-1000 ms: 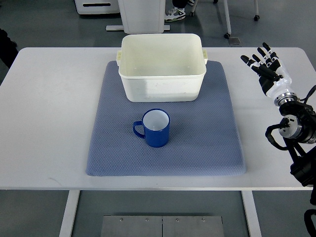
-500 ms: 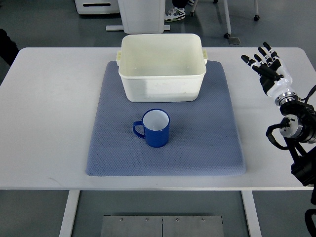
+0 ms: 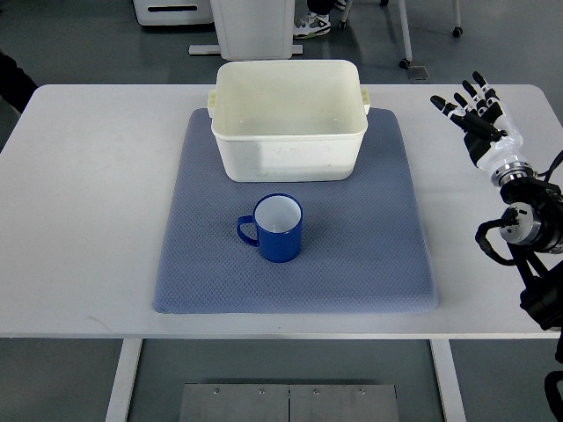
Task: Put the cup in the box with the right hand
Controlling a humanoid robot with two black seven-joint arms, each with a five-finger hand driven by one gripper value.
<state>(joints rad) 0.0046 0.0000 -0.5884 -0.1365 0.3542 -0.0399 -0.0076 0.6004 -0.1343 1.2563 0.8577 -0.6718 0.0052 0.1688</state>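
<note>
The blue cup stands upright on the grey-blue mat, handle toward the picture's left, its white inside showing. It sits just in front of the cream box, apart from it. The box rests on the mat's far part. The right hand hovers over the white surface near its right edge, fingers spread and holding nothing, well apart from the cup. No writing can be read.

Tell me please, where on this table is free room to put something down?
The white table is bare left of the blue mat. Its right strip is free up to the right hand, open. On the mat, both sides of the cup are free; the box fills the far middle.
</note>
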